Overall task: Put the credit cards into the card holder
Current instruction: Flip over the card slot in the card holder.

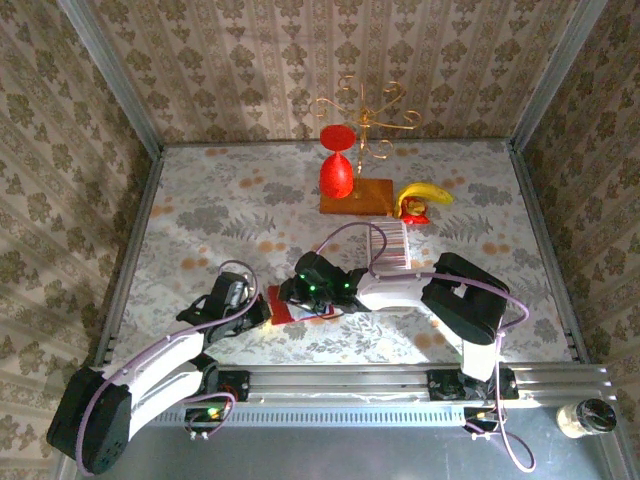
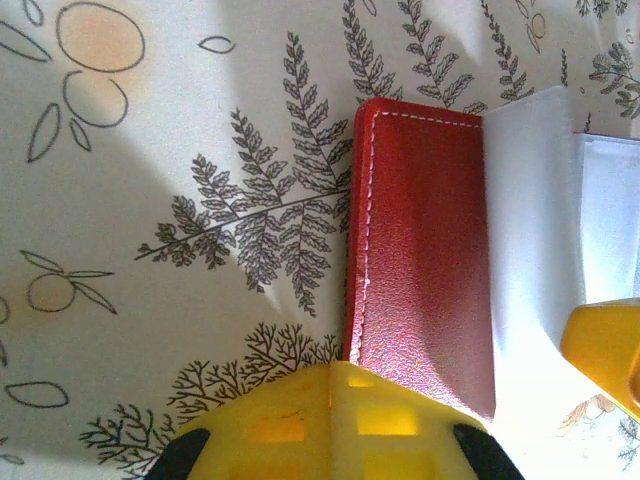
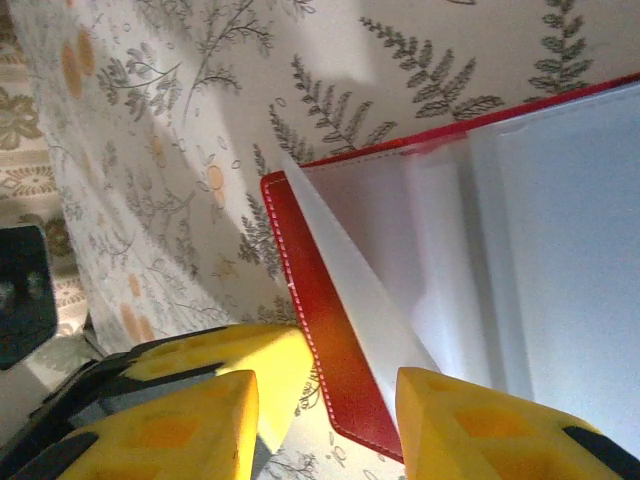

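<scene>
The red card holder (image 1: 288, 305) lies open on the tablecloth between my two grippers. In the left wrist view its red cover (image 2: 420, 250) lies flat, with the pale inside (image 2: 530, 230) to the right. My left gripper (image 2: 333, 415) is shut on the cover's near edge. My right gripper (image 3: 325, 430) is open and astride the same cover (image 3: 335, 350); its right fingertip (image 3: 480, 420) rests by the pale lining (image 3: 560, 250). The credit cards (image 1: 392, 245) lie as a striped row farther back, right of centre, apart from both grippers.
A red goblet (image 1: 337, 168) stands on a brown wooden board (image 1: 357, 197) at the back, with a gold wire stand (image 1: 365, 110) behind it. A banana (image 1: 425, 193) lies right of the board. A small jar (image 1: 585, 417) sits off the table at the near right.
</scene>
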Tool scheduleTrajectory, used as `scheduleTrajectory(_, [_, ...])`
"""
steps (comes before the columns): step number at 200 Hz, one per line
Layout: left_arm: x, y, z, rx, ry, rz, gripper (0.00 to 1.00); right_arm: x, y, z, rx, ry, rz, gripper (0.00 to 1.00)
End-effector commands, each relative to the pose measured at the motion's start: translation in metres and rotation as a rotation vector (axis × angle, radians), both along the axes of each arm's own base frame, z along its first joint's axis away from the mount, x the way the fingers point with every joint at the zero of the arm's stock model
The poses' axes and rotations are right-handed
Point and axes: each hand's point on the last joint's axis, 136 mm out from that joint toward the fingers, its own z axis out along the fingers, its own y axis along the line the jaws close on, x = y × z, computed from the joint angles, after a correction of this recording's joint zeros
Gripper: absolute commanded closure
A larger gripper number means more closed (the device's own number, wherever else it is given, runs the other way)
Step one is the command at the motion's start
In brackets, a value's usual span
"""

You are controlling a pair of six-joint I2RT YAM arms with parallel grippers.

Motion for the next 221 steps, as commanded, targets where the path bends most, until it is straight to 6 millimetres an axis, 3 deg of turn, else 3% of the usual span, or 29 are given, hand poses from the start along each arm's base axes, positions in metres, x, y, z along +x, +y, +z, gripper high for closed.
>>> scheduleTrajectory(1, [-0.004,0.002,-0.004,-0.005,0.009,0.011,1.0,0.0,0.009,0.017,0.084,-0.005,-0.004,0.59])
scheduleTrajectory(45, [-0.004,0.005,-0.007,0.007,0.009,0.015,1.0,0.003,0.02,0.042,0.15,-0.052,0.011,0.58])
scheduleTrajectory(115, [-0.004,0.005,-0.009,0.013,0.01,0.015,1.0,0.005,0.025,0.105,0.23,-0.187,0.039,0.49])
scheduleTrajectory(143, [-0.004,0.005,-0.011,0.017,0.014,0.014,1.0,0.006,-0.001,0.11,0.126,-0.238,0.01,0.43])
scheduleTrajectory(157, [-0.004,0.005,-0.01,0.015,0.011,0.012,1.0,0.007,-0.019,0.104,0.042,-0.256,-0.008,0.39])
scheduleTrajectory(183, [-0.002,0.006,-0.005,0.029,0.003,0.005,0.99,0.005,-0.042,0.088,-0.086,-0.245,-0.01,0.39])
scheduleTrajectory(221, [0.003,0.012,0.014,0.073,-0.045,-0.003,0.8,0.01,-0.07,0.087,-0.191,-0.286,0.008,0.41])
